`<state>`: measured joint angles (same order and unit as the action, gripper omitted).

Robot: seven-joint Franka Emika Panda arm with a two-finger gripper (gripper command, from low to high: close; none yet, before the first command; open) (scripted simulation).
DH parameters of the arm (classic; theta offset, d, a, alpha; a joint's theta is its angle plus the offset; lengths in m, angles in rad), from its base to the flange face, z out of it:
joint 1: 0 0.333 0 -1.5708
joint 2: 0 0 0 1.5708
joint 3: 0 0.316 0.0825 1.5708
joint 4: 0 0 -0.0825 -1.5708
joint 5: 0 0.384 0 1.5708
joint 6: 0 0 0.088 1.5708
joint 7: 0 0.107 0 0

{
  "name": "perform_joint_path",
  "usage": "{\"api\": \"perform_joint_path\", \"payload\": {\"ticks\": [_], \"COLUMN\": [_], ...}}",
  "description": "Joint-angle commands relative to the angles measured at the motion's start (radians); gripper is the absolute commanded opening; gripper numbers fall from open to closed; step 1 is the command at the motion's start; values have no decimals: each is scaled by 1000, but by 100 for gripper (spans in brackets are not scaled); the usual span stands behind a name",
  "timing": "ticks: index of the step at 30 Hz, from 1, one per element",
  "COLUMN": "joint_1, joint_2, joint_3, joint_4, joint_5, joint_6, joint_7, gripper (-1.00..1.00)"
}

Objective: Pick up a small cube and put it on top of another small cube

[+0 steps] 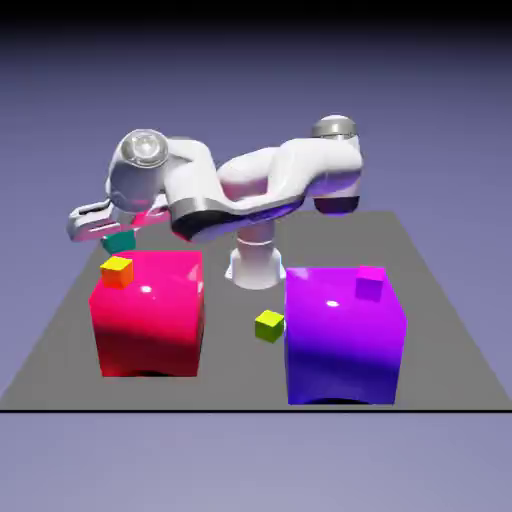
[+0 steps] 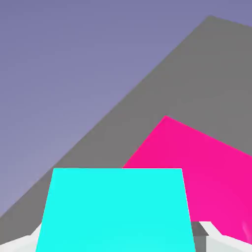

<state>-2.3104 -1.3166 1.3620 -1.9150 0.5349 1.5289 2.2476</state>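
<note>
The tiny teal small cube (image 1: 119,241) hangs in the air just behind and above the big red block (image 1: 150,312), at the exterior view's left. My gripper (image 1: 118,236) is shut on it. In the hand view the teal small cube (image 2: 115,209) fills the bottom between the two grey fingertips (image 2: 210,231), with the red block's top (image 2: 206,167) beyond it. The other small cube, orange with a yellowish top (image 1: 117,271), sits on the red block's top near its left back corner, slightly below and in front of the held cube.
A big purple block (image 1: 343,335) stands at the exterior view's right with a tiny magenta cube (image 1: 370,283) on top. A yellow-green small cube (image 1: 269,325) lies on the grey table (image 1: 440,330) between the two big blocks. The arm's base (image 1: 255,262) stands behind them.
</note>
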Motion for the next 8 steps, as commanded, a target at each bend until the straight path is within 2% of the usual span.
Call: {"api": "perform_joint_path", "payload": {"ticks": [1,5,6,8], "joint_1": [6,23,23,18], "joint_2": [-11,-46,-46,-34], "joint_3": [18,75,75,57], "joint_4": [-36,-148,-148,-112], "joint_5": [17,70,70,53], "joint_6": [31,129,129,97], "joint_7": [-4,-15,-15,-12], "gripper": [-100,-100,100,100]}}
